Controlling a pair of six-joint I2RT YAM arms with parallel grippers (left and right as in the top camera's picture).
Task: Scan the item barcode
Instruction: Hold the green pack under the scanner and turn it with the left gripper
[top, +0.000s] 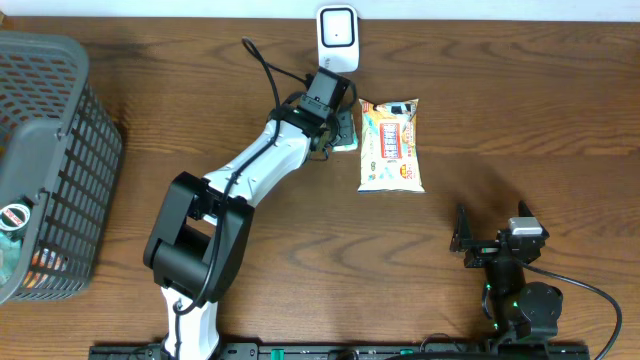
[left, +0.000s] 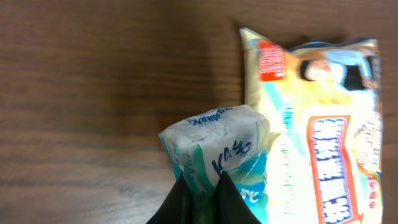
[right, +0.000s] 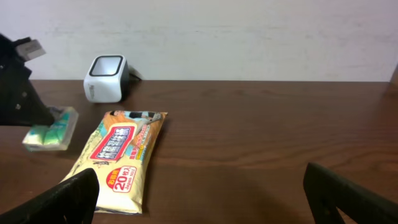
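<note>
Currently held item: a small white and teal soft plastic tissue pack (left: 214, 146), pinched at one end by the left hand (left: 200, 196)
Left hand: the two black fingers (left: 180, 202) are closed tight on the tissue pack, with film bulging out between them
Tissue pack position: off the left edge of the yellow pouch and just in front of the scanner, its free end pointing away from the wrist
Tissue pack height: in the right wrist view it hangs tilted from the black hand; I cannot tell whether its lower edge touches the wood
Scanner: a white box-shaped barcode scanner with a dark-rimmed window (top: 338, 36) stands at the far edge of the desk, close to the left arm's wrist
Yellow pouch: a flat yellow rectangular plastic pouch with red and blue printing (top: 391, 147) lies on the desk, printed face up, just to the right of the tissue pack
Right hand: the right hand (top: 490, 228) is raised above the near right of the desk with its fingers spread wide and nothing between them, well apart from both packs
Basket: a grey plastic mesh basket (top: 60, 150) stands at the far left, with a few packaged goods showing through its wall
Desk: a dark brown wood-grain desk (top: 520, 90) carries everything
</note>
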